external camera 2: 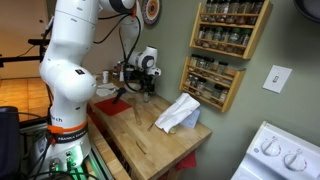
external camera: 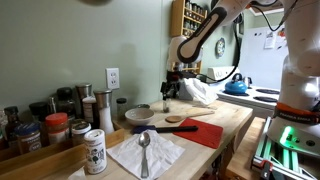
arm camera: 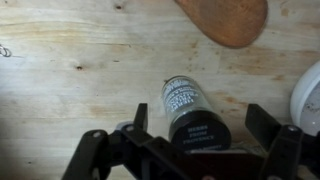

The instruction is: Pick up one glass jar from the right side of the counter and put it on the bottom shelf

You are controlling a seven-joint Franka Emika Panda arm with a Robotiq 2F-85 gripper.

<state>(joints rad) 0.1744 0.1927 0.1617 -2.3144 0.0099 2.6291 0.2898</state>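
Pincer (arm camera: 190, 142) is wide open w/ nothing in its grasp. Its fingers (arm camera: 92, 150) stand either side of a glass jar (arm camera: 188, 108), which has a dark cap & white label. The jar sits on the counter (arm camera: 60, 90) right btwn them, approx centred. Bare wood shows on each side, so no contact is seen.

Wrist view: a wooden spoon (arm camera: 228, 18) lies ahead of the pincer, past the jar. The rim of a white bowl (arm camera: 312, 95) is just outside one finger.

In an exterior view the arm (external camera 2: 70, 60) bends down & the pincer hangs low over the worktop. A wooden wall rack (external camera 2: 225, 45) w/ small jars hangs on the wall beyond the pincer, well apart from it. Its bottom shelf (external camera 2: 212, 98) is the tier nearest the pincer. A crumpled white cloth (external camera 2: 180, 112) lies on the counter btwn pincer & rack. In an exterior view a red cloth (external camera: 205, 132) lies flat near the pincer, on the spoon's side.
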